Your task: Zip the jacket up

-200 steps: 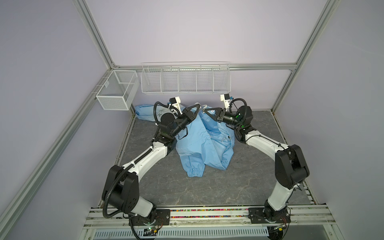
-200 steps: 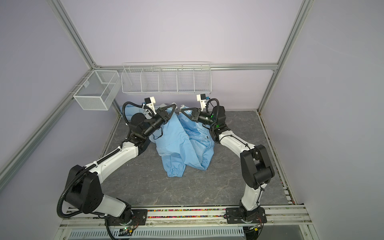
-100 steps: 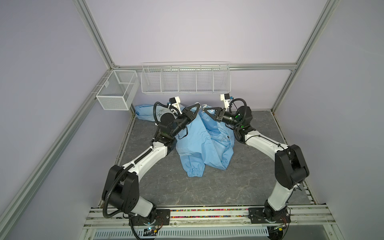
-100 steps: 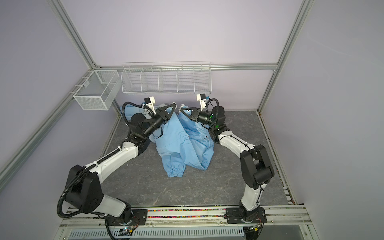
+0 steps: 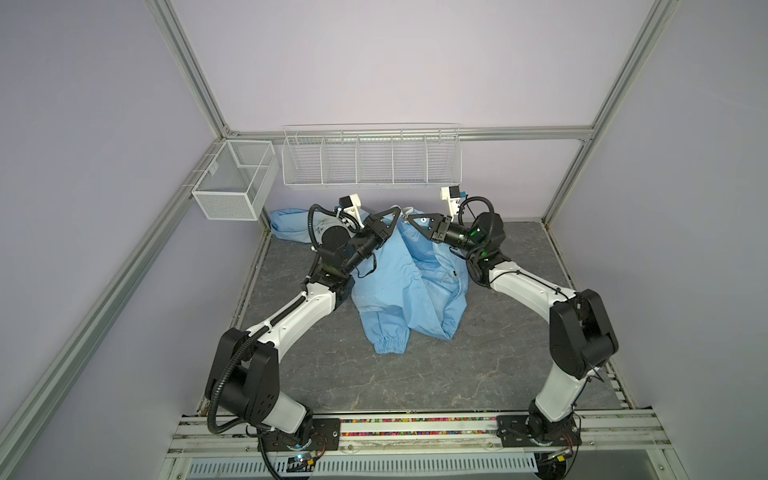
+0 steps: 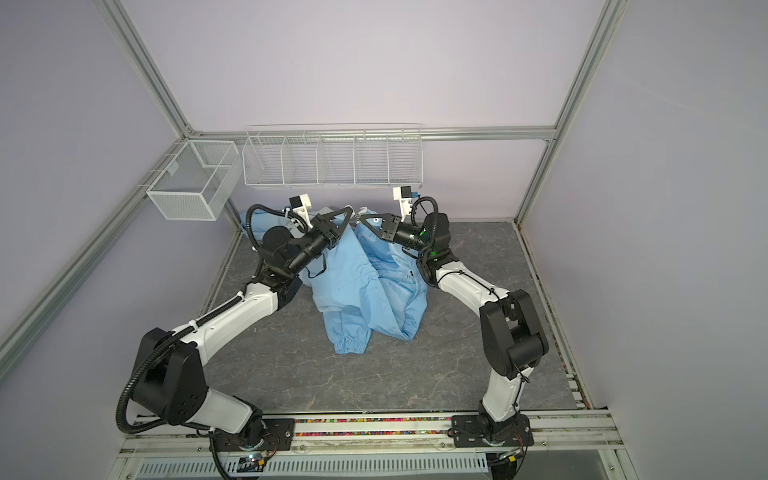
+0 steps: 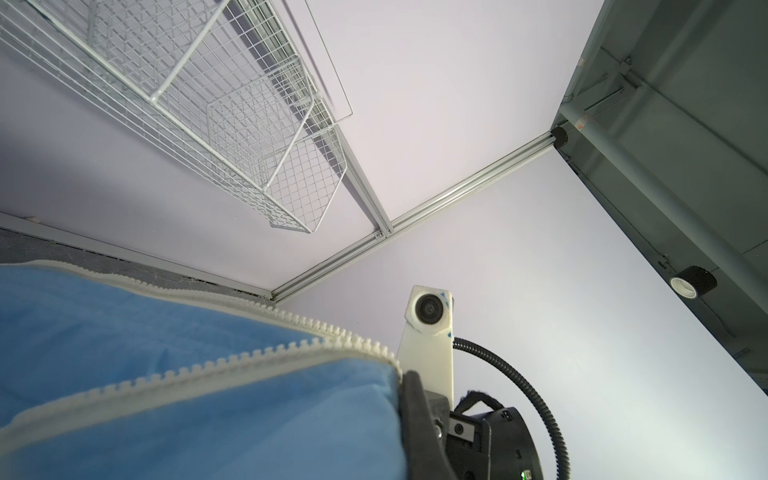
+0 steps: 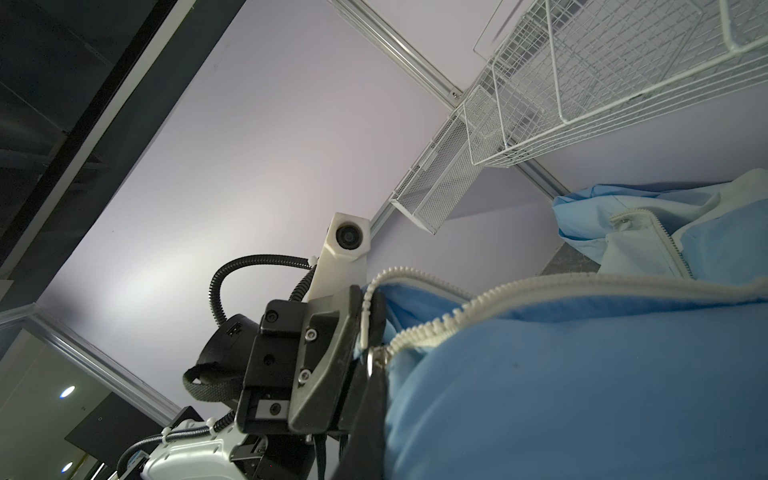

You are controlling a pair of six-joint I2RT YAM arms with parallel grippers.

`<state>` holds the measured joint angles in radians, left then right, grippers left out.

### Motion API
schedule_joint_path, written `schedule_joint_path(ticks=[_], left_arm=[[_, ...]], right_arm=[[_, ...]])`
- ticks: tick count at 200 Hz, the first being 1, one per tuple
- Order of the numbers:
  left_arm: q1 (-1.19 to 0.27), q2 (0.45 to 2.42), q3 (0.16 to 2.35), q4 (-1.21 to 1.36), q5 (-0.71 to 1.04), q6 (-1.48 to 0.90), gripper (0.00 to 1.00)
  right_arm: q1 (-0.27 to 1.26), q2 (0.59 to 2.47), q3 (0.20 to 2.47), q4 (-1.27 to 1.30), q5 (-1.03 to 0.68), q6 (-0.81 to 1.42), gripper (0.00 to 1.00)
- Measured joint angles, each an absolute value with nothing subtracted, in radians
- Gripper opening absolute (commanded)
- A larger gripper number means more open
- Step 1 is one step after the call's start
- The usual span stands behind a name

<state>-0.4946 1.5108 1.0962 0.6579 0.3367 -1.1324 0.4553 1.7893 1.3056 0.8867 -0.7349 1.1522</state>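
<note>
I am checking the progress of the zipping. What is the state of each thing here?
jacket: unzipped, top edge lifted, the rest crumpled on the table
zipper: open, tooth rows apart
left gripper: shut on jacket
right gripper: shut on jacket
wire rack: empty
mesh basket: empty

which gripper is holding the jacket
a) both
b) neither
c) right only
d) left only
a: the left gripper and the right gripper are each shut on the jacket, which hangs raised between them.
</note>
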Motion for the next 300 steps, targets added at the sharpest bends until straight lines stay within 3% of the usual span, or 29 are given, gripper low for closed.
schedule_joint_path(ticks=[300], left_arm=[[-0.489, 1.512, 1.075, 0.704, 0.353, -1.176, 0.0]], right_arm=[[0.467, 1.782, 1.306, 0.914, -0.725, 1.154, 0.07]])
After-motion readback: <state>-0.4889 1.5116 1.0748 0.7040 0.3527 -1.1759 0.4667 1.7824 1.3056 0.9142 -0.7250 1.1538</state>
